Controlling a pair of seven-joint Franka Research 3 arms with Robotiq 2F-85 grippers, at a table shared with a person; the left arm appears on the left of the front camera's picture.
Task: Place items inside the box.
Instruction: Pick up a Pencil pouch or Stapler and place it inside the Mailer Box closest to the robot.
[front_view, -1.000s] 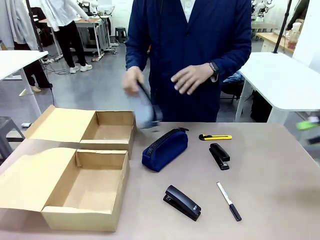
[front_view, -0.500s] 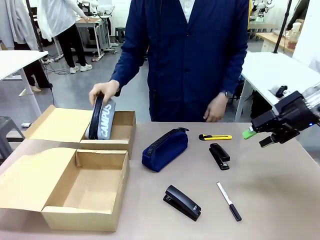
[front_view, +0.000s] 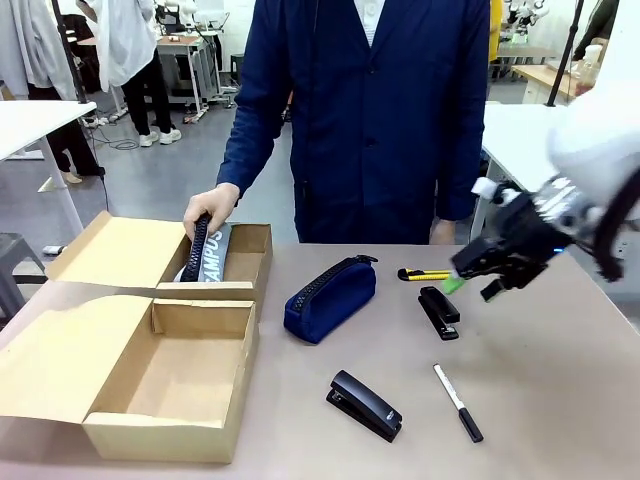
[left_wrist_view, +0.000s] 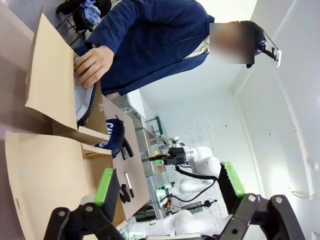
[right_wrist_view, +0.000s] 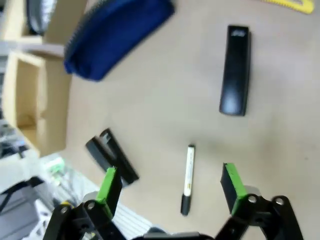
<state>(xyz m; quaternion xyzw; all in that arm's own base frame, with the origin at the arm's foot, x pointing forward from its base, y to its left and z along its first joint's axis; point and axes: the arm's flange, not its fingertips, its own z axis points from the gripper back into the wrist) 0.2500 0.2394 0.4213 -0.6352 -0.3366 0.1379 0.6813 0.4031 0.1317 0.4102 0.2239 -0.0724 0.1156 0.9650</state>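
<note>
Two cardboard boxes sat open at the left of the table (front_view: 560, 380), one behind the other. At the far box (front_view: 252, 240), a person's hand (front_view: 210, 205) held a grey pencil case (front_view: 208, 255) lettered "CAMPUS", on edge and partly down inside it. The near box (front_view: 165, 435) had its flap spread out to the left.

A navy pencil case (front_view: 330, 298) lay on the table just right of the boxes, near the middle. Right of it, a yellow-black utility knife (front_view: 428, 274) lay farthest back. The far stapler (front_view: 438, 312) was just in front of the knife. The near stapler (front_view: 366, 404) and a white marker (front_view: 457, 402) with a black cap lay toward the near edge, well apart from each other.

The right gripper (front_view: 472, 285) hung above the table just right of the knife and far stapler, released, its fingers spread and nothing between them. In its wrist view the marker lay on the table below, seen between the two green pads.

The left gripper (left_wrist_view: 169, 185) was also released and empty, off to the left of the boxes.
</note>
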